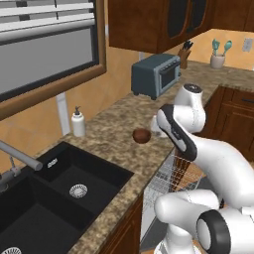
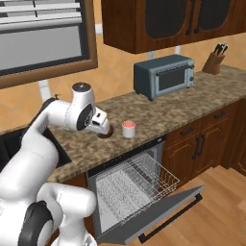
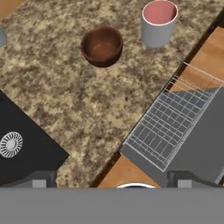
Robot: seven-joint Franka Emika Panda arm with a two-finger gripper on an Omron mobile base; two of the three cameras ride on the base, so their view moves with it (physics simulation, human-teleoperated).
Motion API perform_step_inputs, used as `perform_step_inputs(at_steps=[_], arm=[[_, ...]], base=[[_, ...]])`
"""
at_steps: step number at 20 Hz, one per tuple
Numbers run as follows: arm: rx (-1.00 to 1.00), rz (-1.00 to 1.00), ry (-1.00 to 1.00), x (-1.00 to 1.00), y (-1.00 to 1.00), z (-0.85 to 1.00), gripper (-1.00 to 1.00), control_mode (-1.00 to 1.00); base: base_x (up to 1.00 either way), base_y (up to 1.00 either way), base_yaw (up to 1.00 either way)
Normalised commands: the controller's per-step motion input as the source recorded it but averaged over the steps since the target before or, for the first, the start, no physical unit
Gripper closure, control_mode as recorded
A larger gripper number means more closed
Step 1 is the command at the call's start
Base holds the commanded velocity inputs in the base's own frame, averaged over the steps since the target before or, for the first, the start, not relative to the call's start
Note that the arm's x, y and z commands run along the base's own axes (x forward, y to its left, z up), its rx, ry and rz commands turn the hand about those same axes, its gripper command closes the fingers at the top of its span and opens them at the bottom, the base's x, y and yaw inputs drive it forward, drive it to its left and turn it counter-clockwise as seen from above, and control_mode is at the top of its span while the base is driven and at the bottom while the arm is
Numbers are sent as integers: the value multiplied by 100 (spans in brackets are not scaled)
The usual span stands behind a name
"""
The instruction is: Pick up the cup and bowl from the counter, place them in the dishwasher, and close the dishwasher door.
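where it stands upright, the cup (image 3: 159,24) is pale grey, pinkish-red inside.

Glossy white rounded arm (image 2: 33,149) segments joined by dark grey joints.

bowl (image 3: 102,45) just beside cup (image 3: 158,23) on the counter (image 3: 78,100), above the open dishwasher (image 2: 134,185).

Even, bright rendered light, soft faint shadows, no glare; all views sharp, slightly pixelated.
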Motion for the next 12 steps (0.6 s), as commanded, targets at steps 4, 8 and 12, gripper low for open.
perform_step_inputs(at_steps=[4,8,12], arm=[[5,-30,2,56,13,-38,-100,-100],[0,-29,10,56,3,-40,-100,-100],[8,-27,2,43,0,-33,-100,-100]], base=[[0,0,0],[0,0,0],[0,0,0]])
